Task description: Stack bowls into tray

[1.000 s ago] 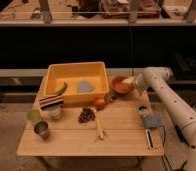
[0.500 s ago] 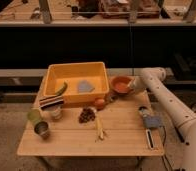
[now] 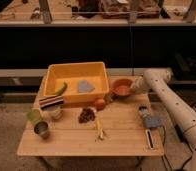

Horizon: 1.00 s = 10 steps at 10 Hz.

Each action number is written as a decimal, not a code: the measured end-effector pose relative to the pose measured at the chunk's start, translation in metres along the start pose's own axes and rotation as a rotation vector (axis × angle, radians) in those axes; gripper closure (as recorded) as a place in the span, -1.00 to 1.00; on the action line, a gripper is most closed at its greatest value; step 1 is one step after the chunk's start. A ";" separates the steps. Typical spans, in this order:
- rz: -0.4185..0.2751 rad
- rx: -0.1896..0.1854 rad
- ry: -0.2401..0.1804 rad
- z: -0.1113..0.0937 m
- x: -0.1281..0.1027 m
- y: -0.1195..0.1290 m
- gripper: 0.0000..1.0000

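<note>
Sideways, the bent arm's gripper (image 3: 135, 86), jaws clamped on orange bowl (image 3: 122, 89), sits beside tray (image 3: 75, 97)

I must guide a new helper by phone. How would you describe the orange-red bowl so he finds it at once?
Find the big yellow tray on the wooden table. Just beyond its right wall is the orange-red bowl, with the gripper at its right rim. Unlike the small orange ball nearby, it is wide, shallow and hollow.
</note>
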 end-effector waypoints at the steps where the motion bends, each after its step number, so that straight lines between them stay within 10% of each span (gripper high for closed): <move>1: 0.007 0.014 0.005 -0.008 0.001 0.001 1.00; 10: 0.026 0.138 0.039 -0.074 0.007 -0.015 1.00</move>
